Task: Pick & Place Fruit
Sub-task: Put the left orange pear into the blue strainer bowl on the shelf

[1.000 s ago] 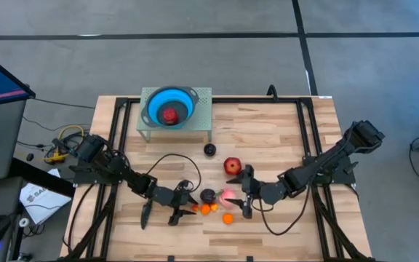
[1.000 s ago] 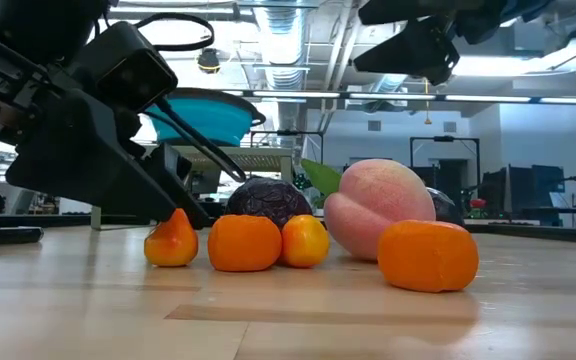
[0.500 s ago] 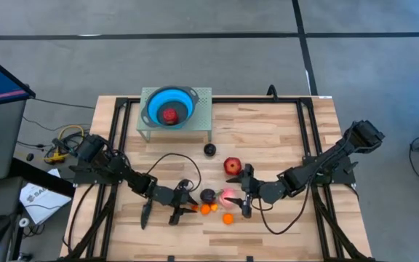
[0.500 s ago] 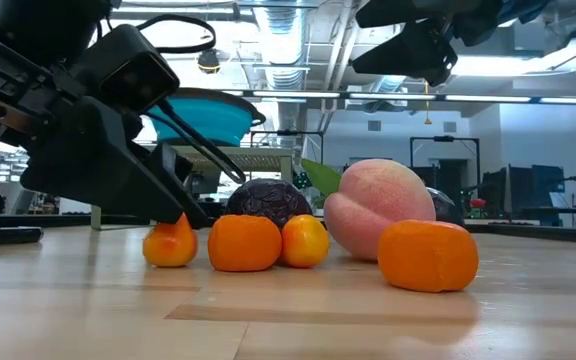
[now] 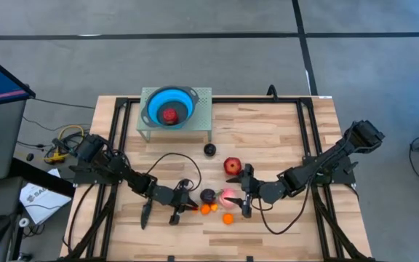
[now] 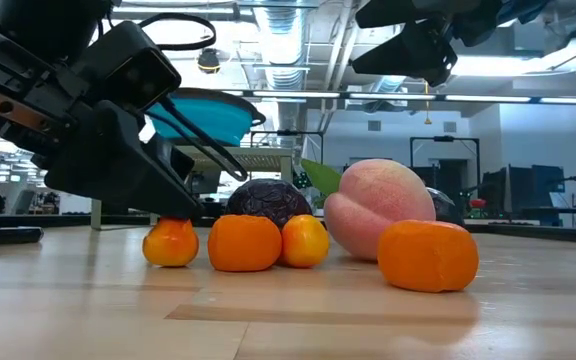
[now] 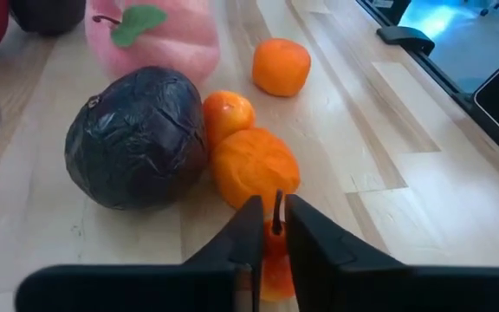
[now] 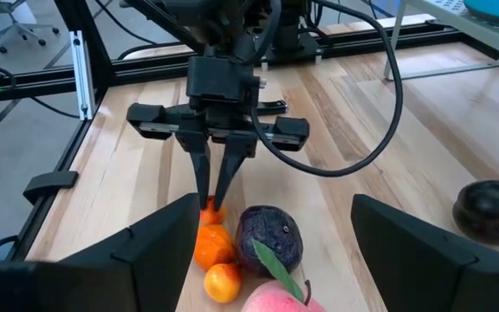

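Left gripper (image 7: 268,227) now clamps half-hidden orange fruit (image 6: 170,243).

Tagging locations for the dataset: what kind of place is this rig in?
Probably a robotics lab or workshop: a wooden table on a black metal frame, bare concrete floor, open ceiling pipes, and workstations with monitors behind.

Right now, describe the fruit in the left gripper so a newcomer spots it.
On the wooden table, find the fruit cluster near the front edge. The left gripper is shut on the small orange fruit at the cluster's end, beside the larger round orange fruit.
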Controlling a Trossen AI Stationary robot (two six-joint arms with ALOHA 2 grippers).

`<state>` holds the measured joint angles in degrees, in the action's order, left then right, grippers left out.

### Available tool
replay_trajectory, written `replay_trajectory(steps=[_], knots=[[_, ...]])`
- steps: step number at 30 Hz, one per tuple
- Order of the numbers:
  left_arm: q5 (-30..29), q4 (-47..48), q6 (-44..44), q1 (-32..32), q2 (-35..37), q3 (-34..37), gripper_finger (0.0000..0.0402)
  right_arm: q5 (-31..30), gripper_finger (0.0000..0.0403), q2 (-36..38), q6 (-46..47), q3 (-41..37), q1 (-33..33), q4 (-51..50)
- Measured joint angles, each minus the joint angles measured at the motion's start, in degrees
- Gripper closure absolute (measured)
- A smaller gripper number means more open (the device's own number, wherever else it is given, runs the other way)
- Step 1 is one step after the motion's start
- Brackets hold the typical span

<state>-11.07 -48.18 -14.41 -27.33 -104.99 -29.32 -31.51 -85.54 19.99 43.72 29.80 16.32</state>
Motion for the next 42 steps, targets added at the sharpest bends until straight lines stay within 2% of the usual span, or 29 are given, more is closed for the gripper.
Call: replay_trajectory(steps=[3,7,16,20,24,29,35,38,42], knots=[[0.04,0.67,0.00,0.03,1.15,0.07,0.0372,0.00,0.0108,0.00,0.05,0.00,0.00,0.00],[-0.10,1.51,0.13,0.09,6.32,0.11,0.0371,-0.01,0.0108,0.00,0.49,0.00,0.00,-0.04],[-7.70,14.31,3.73,0.09,28.86,0.11,0.0372,-0.02,0.0108,0.00,1.01,0.00,-0.12,-0.45],[-12.75,15.91,8.07,0.37,38.72,0.09,0.0373,-0.02,0.0108,0.00,1.01,0.00,-0.66,-0.44],[-14.66,15.84,11.82,2.81,46.99,0.07,0.0373,-0.02,0.0108,0.00,1.01,0.00,-1.43,-0.46],[-19.42,16.89,19.96,7.57,55.25,0.07,0.0368,-0.02,0.0108,0.00,0.59,0.00,-2.73,-0.45],[-32.71,19.69,32.12,17.13,60.22,0.06,0.0367,0.00,0.0108,0.00,0.42,0.00,-4.09,-0.48],[-37.81,20.07,33.92,24.04,60.81,0.05,0.0367,0.00,0.0108,0.00,0.42,0.00,-4.66,-0.48],[-38.14,20.56,32.30,34.26,59.84,0.04,0.0367,0.06,0.0108,0.00,0.39,0.00,-5.56,-0.50]])
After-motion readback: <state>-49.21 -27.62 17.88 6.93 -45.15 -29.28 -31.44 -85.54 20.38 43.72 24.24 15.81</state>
